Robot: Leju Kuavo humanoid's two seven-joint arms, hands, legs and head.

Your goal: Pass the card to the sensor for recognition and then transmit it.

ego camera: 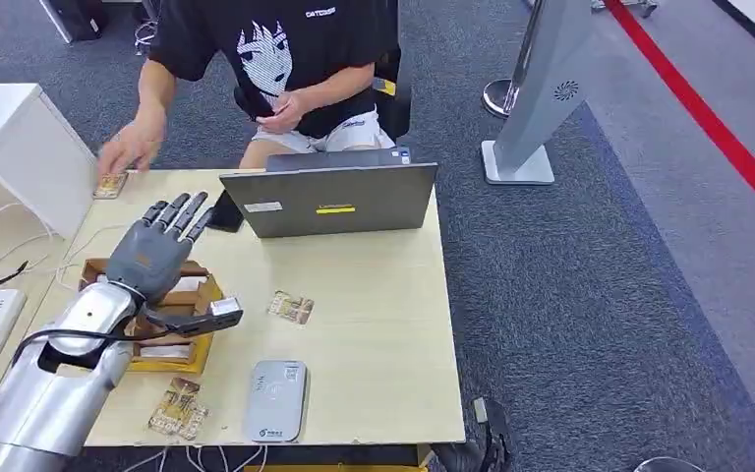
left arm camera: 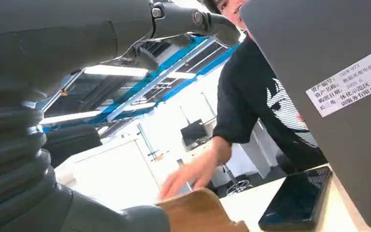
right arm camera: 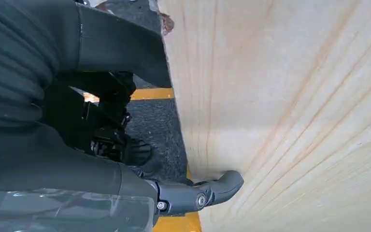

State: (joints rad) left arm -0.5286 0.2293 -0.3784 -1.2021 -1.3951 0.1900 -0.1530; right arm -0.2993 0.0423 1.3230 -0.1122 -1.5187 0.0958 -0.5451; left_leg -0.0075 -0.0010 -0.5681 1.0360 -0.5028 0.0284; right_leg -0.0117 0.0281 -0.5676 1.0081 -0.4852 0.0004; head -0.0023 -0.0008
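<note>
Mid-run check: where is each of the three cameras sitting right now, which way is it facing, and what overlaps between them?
Head view: high on the body, looking down at the table, reader, cards and laptop; left arm and left hand show.
Left wrist view: behind the left hand, low over the table, facing the person and the laptop's back.
Right wrist view: beside the table edge, facing down its wooden side; right hand shows.
Shared: head and left wrist both show person, laptop and phone.

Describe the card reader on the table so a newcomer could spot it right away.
Start at the light wooden table with the grey laptop at its far edge. Come to the near edge, right of the brown cardboard box: the sensor lies flat there. It is a plain grey rounded slab, unlike the small patterned cards nearby.
</note>
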